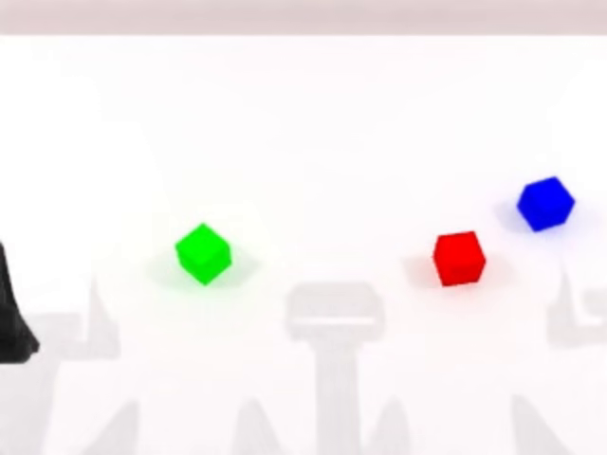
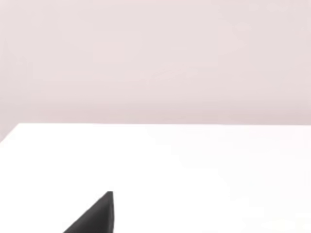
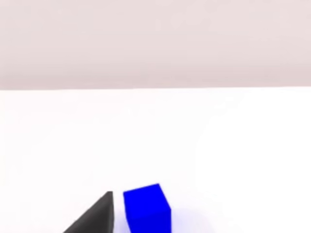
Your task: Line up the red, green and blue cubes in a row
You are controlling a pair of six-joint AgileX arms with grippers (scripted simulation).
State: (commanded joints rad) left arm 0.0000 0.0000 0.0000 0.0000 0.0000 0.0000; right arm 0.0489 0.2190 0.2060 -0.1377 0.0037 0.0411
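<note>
Our left gripper (image 1: 13,318) is showing only as a dark shape at the lower left edge of the top view, and we cannot tell how its jaws are standing. In the left wrist view only one black fingertip (image 2: 95,216) is showing at the lower edge of the frame, with the bare white table (image 2: 194,170) beyond it.

We are not seeing our right gripper in the top view. In the right wrist view one black fingertip (image 3: 95,216) is showing at the lower edge, just beside the blue cube (image 3: 146,208); we cannot tell if they are touching, nor how far the jaws are open. Nothing is showing as held by either gripper.

In the top view the blue cube (image 1: 545,203) is resting at the right of the frame, a little above the middle. The red cube (image 1: 459,258) is sitting near it, lower and to its left, apart from it. The green cube (image 1: 203,253) is lying well apart from both, in the left half of the frame, at about the same height as the red one. All three are resting on the white table (image 1: 322,142).
</note>
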